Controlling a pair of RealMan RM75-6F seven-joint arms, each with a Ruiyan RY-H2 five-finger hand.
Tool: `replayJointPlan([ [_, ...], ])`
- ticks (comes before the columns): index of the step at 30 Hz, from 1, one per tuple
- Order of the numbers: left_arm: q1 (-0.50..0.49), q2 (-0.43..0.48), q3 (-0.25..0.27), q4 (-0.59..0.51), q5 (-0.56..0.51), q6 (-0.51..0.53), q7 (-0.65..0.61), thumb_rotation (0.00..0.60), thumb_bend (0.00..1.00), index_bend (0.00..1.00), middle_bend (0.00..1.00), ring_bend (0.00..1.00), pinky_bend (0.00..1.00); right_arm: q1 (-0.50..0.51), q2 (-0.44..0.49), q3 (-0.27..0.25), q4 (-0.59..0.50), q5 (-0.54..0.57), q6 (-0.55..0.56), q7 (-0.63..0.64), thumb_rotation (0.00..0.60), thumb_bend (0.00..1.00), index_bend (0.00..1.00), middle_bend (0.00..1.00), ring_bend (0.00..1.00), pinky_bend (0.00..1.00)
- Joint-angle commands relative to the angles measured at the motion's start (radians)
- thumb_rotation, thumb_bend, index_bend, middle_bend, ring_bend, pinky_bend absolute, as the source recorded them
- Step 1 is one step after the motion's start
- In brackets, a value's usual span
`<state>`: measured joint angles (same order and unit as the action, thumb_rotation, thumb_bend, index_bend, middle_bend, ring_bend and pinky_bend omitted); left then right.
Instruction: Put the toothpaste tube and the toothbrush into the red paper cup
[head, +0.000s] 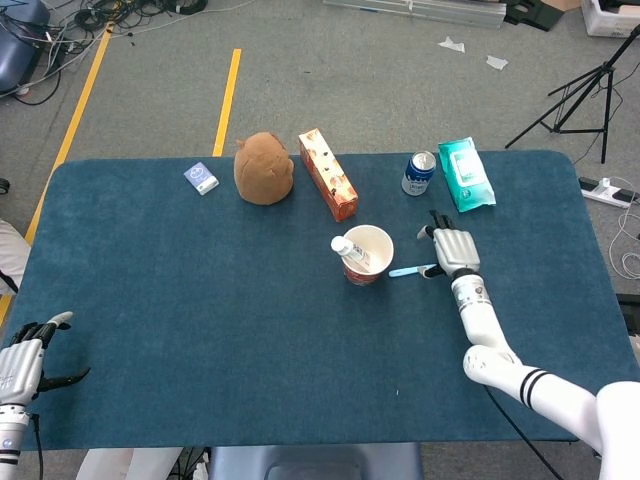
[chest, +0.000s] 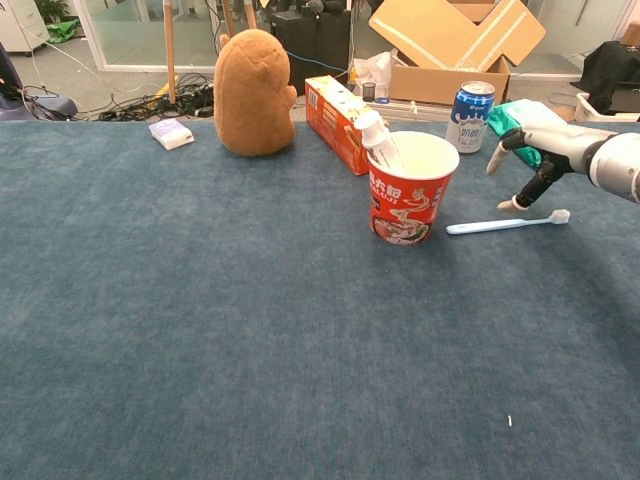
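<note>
A blue cloth table (head: 200, 330) stands on a grey floor with cables and a yellow line beyond its far edge.

The right hand's (chest: 540, 150) fingers (chest: 525, 190) hang spread and curved, holding nothing, their tips just above and beside the toothbrush (chest: 505, 224), which lies flat on the cloth just right of the cup (chest: 410, 190). The tube (chest: 378, 140) already stands in the cup, leaning on its left rim. The left hand (head: 22, 362) rests open at the near left edge, well apart from everything.

The flat, thin brush may slide or spin under the fingertips instead of lifting, and a sweep leftward could knock the light cup over and spill the tube. The can (chest: 472, 115) and wipes pack (chest: 525, 125) crowd the far side; the near side and right of the brush are free cloth, the better way in.
</note>
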<state>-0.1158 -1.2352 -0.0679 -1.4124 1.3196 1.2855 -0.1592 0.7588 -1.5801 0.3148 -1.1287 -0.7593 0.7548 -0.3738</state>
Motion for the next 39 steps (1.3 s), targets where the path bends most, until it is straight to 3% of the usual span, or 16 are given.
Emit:
replayJointPlan([
  [1, 0.001, -0.001, 0.0, 0.002, 0.001, 0.001, -0.003, 0.6, 0.03, 0.17, 0.29, 0.22, 0.13, 0.015, 0.029, -0.015, -0.036, 0.013, -0.012, -0.028, 0.6, 0.12, 0.38, 0.0, 0.0, 0.3],
  [16, 0.009, -0.001, 0.0, 0.007, 0.002, 0.008, -0.02, 0.6, 0.03, 0.17, 0.29, 0.22, 0.13, 0.067, -0.026, -0.09, -0.004, 0.035, -0.009, -0.086, 0.6, 0.14, 0.43, 0.0, 0.0, 0.28],
  [26, 0.011, 0.002, -0.001, 0.008, 0.002, 0.01, -0.025, 0.6, 0.03, 0.17, 0.29, 0.22, 0.13, 0.085, -0.067, -0.101, 0.046, 0.02, -0.009, -0.078, 0.6, 0.2, 0.46, 0.0, 0.0, 0.28],
  [39, 0.012, 0.002, -0.002, 0.008, 0.001, 0.009, -0.026, 0.6, 0.03, 0.17, 0.29, 0.22, 0.15, 0.093, -0.094, -0.121, 0.085, 0.006, -0.01, -0.092, 0.6, 0.21, 0.48, 0.01, 0.0, 0.28],
])
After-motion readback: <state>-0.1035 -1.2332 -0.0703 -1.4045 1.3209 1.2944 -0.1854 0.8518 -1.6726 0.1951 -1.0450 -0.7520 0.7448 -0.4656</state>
